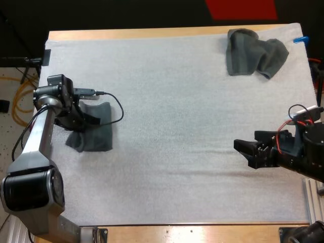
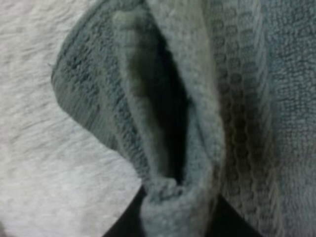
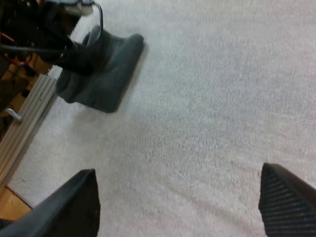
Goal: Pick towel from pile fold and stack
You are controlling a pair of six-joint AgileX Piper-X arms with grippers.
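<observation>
2 towels, 1 gripped at left

High view: the left pincer [image 1: 83,119] sits on the folded towel [image 1: 98,136] at the left of the white mat [image 1: 172,116]. The crumpled towel [image 1: 253,56] lies far right. The right pincer [image 1: 242,152] hovers over bare mat.
Left wrist view: its fingers [image 2: 224,219] pinch a ridge of the folded towel.
Right wrist view: the right pincer is spread wide, holding nothing.

No text, label, brand, number or sign can be read. The left towel [image 1: 95,134], near the left edge of the table [image 1: 202,234], has plain woven cloth with no tag or print. The same is true of the crumpled towel [image 1: 253,58] at the far right corner. The white mat [image 1: 177,126] carries no markings.
</observation>
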